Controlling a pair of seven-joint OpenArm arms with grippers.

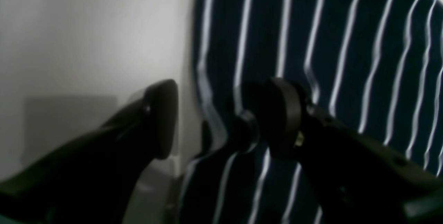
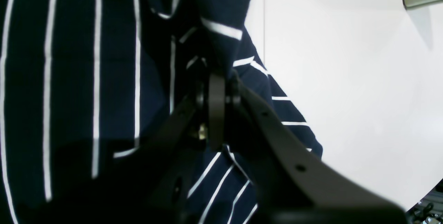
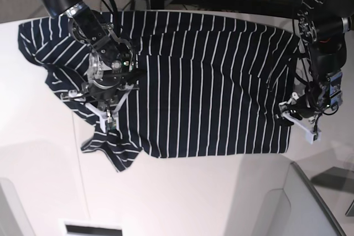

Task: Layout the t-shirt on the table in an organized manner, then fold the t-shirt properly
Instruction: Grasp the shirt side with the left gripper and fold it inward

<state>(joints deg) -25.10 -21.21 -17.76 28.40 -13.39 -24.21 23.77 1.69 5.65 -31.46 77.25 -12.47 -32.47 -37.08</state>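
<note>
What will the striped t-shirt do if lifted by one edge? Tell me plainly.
The t-shirt will probably drape and sag: its sleeve end already lies crumpled. It likely slides easily on the smooth table. Cloth bunches where the right gripper pinches it, so folds may shift.

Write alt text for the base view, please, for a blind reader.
A dark striped t-shirt lies spread on a white table. The right gripper pinches its crumpled sleeve side; the left gripper stands open at the opposite edge.
</note>
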